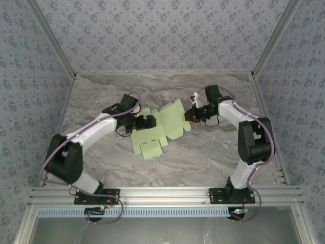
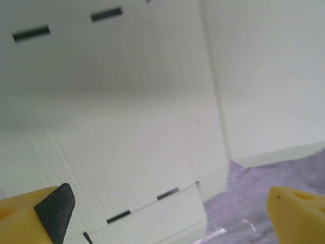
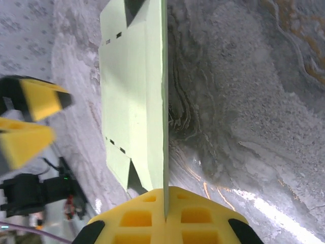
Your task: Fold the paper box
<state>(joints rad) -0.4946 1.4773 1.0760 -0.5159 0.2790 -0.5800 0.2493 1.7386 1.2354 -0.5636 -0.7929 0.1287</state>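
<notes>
A: Looking at the paper box (image 1: 160, 127), we see a flat pale green sheet raised at its right edge over the marbled surface (image 1: 213, 152). What are we holding?

B: Our right gripper (image 3: 165, 203) is closed, pinching the box's right edge. Our left gripper (image 2: 172, 218) hovers over its left side, spread wide open, holding nothing.

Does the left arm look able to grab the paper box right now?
Likely yes: the open left end effector sits right at the paper box, nothing between them; the right end effector pinches the opposite edge.
</notes>
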